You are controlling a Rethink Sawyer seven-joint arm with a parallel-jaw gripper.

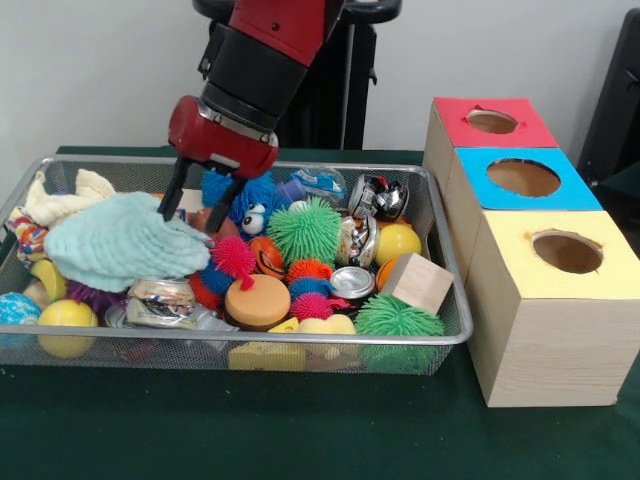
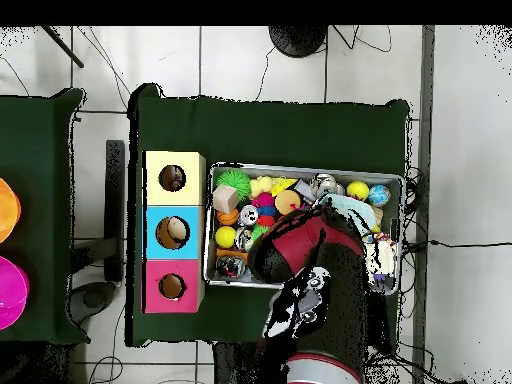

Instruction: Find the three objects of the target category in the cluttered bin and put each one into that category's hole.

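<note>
A wire mesh bin [image 1: 300, 341] holds a jumble: green spiky balls [image 1: 305, 230] [image 1: 398, 318], a pink spiky ball [image 1: 235, 258], a blue fuzzy toy with eyes [image 1: 248, 203], crushed cans [image 1: 376, 197] [image 1: 160, 300], yellow balls [image 1: 398, 240] [image 1: 65, 320], a wooden block [image 1: 420, 282] and an orange disc [image 1: 257, 298]. My gripper [image 1: 190, 220] is lowered into the bin's left-middle, open, its tips at the right edge of a pale teal cloth [image 1: 120, 240]. I see nothing held between them. From overhead, the arm [image 2: 300, 250] hides the gripper and the bin's centre.
Three wooden boxes stand in a row beside the bin, each with a round hole on top: red [image 1: 540, 130], blue [image 1: 470, 170], yellow [image 1: 510, 250]. A cream cloth [image 1: 60, 200] lies in the bin's far left corner. The bin rim [image 2: 305, 168] and the boxes [image 2: 172, 232] rest on dark green cloth.
</note>
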